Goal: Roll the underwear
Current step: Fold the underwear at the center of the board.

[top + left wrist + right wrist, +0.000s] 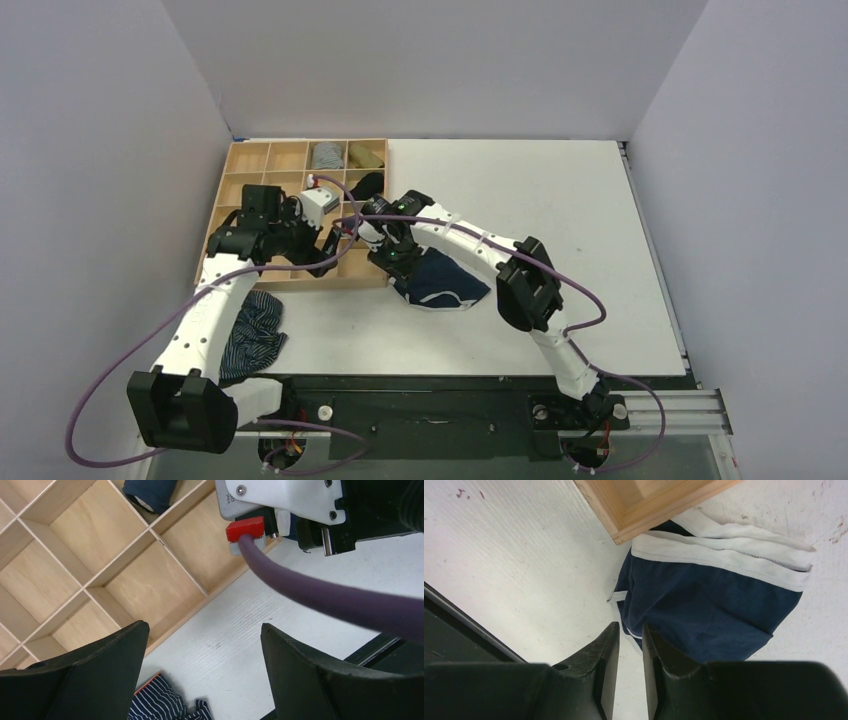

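Wooden grid tray [145,587] is right under my left gripper [204,627]. There's a dark roll [150,492] in a cell further ahead of it. Grey roll [326,155] + olive roll [365,154] sit in neighbouring cells of the far row. Striped garment [160,702] is crumpled on the white table [520,200] just outside the tray, on the near side of the gripper.

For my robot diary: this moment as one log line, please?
underwear: on table, not rolled, by tray corner | left pincer: open, empty | right pincer: slightly open, empty, over underwear edge
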Motion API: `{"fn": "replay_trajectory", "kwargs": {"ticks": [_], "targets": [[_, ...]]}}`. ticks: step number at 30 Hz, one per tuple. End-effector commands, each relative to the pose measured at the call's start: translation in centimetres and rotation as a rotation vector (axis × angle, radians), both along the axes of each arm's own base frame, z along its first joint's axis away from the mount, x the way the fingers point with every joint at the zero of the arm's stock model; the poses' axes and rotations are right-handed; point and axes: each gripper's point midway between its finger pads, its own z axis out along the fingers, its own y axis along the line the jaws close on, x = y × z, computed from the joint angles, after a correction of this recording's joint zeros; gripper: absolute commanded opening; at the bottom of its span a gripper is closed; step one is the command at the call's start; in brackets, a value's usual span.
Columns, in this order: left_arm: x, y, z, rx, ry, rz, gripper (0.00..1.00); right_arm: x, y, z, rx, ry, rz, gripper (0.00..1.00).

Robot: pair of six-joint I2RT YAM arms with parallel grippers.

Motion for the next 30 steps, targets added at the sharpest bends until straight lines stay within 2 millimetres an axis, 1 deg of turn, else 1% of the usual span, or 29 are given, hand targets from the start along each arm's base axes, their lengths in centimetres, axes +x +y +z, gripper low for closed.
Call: {"fn": "replay_trajectory", "kwargs": {"ticks": [1, 3, 4, 5, 6, 7, 8, 9, 10, 11, 12, 13, 14, 15, 16, 17, 18, 19, 20, 21, 22, 23, 24, 25, 26, 27, 28, 29, 30], "targets": [[-0.1, 0.2, 1.9, -0.022, -0.053, -0.021, 0.81, 0.8, 2.1, 1.3, 0.097, -0.013, -0.016, 0.24], [-0.3, -0.1, 1.9, -0.032, -0.052, -0.044, 0.82, 1.6, 1.4, 2.0, 0.108, -0.025, -0.043, 0.28], [-0.5, -0.5, 1.9, -0.048, -0.047, -0.063, 0.82, 2.5, 0.8, 2.4, 0.117, -0.033, -0.070, 0.29], [-0.6, -0.6, 1.8, -0.053, -0.046, -0.081, 0.82, 2.9, 0.2, 2.9, 0.122, -0.043, -0.086, 0.32], [-0.8, -1.2, 1.8, -0.076, -0.044, -0.107, 0.83, 3.9, -0.7, 3.1, 0.125, -0.050, -0.114, 0.33], [-1.0, -1.6, 1.7, -0.083, -0.043, -0.134, 0.84, 4.1, -1.4, 3.6, 0.130, -0.054, -0.125, 0.36], [-1.2, -2.2, 1.8, -0.108, -0.045, -0.166, 0.85, 4.9, -2.3, 3.8, 0.142, -0.053, -0.147, 0.37], [-1.4, -2.8, 1.5, -0.116, -0.042, -0.201, 0.85, 4.8, -3.1, 4.0, 0.147, -0.045, -0.156, 0.39], [-1.5, -3.5, 1.6, -0.139, -0.049, -0.236, 0.86, 5.3, -3.8, 4.3, 0.165, -0.038, -0.169, 0.40], [-1.7, -4.3, 1.2, -0.142, -0.043, -0.271, 0.87, 5.2, -4.6, 4.4, 0.168, -0.031, -0.177, 0.42], [-1.6, -4.9, 1.2, -0.147, -0.053, -0.296, 0.87, 5.6, -5.4, 4.6, 0.180, -0.030, -0.184, 0.43], [-1.8, -6.1, 1.0, -0.140, -0.060, -0.347, 0.88, 5.3, -6.2, 4.6, 0.179, -0.022, -0.187, 0.44], [-1.7, -6.5, 0.7, -0.119, -0.067, -0.362, 0.88, 5.2, -7.4, 3.8, 0.170, 0.000, -0.193, 0.45], [-1.8, -8.0, 0.3, -0.104, -0.082, -0.416, 0.88, 5.4, -7.8, 4.4, 0.190, -0.018, -0.197, 0.45], [-1.7, -8.4, 0.0, -0.081, -0.088, -0.431, 0.89, 5.1, -9.3, 3.3, 0.170, 0.006, -0.214, 0.46], [-1.8, -10.0, -0.3, -0.070, -0.100, -0.486, 0.89, 5.3, -9.8, 3.7, 0.184, -0.013, -0.222, 0.46], [-1.7, -10.4, -0.6, -0.050, -0.109, -0.497, 0.89, 5.0, -11.3, 2.6, 0.161, 0.005, -0.246, 0.46], [-1.7, -11.9, -1.0, -0.037, -0.120, -0.544, 0.89, 5.4, -12.2, 2.7, 0.168, -0.008, -0.265, 0.46], [-1.7, -12.9, -1.1, -0.013, -0.137, -0.576, 0.89, 4.7, -13.2, 1.6, 0.145, 0.015, -0.266, 0.46], [-1.4, -13.5, -1.8, 0.000, -0.132, -0.588, 0.89, 4.7, -13.9, 1.6, 0.147, 0.012, -0.268, 0.46], [-1.2, -14.3, -1.8, 0.020, -0.145, -0.608, 0.89, 3.9, -14.5, 0.6, 0.134, 0.042, -0.266, 0.46], [-0.9, -14.8, -2.6, 0.030, -0.129, -0.616, 0.89, 3.8, -15.0, 0.5, 0.136, 0.042, -0.256, 0.46], [-0.6, -15.3, -2.5, 0.033, -0.134, -0.624, 0.88, 3.0, -15.4, -0.1, 0.126, 0.058, -0.252, 0.46], [-0.3, -15.6, -3.2, 0.037, -0.116, -0.624, 0.88, 2.9, -15.6, -0.4, 0.125, 0.057, -0.238, 0.46], [0.0, -16.0, -3.1, 0.032, -0.116, -0.623, 0.88, 2.3, -16.0, -1.0, 0.110, 0.068, -0.237, 0.46], [0.3, -16.3, -3.6, 0.031, -0.103, -0.623, 0.88, 2.4, -16.1, -1.3, 0.107, 0.064, -0.234, 0.46], [0.4, -16.5, -3.6, 0.024, -0.098, -0.620, 0.88, 2.0, -16.5, -2.0, 0.084, 0.073, -0.235, 0.46], [0.6, -16.7, -3.9, 0.019, -0.095, -0.619, 0.88, 2.2, -16.7, -2.3, 0.070, 0.063, -0.237, 0.46], [0.7, -16.8, -4.0, 0.016, -0.090, -0.615, 0.88, 2.0, -17.0, -3.0, 0.054, 0.073, -0.242, 0.46]]}}
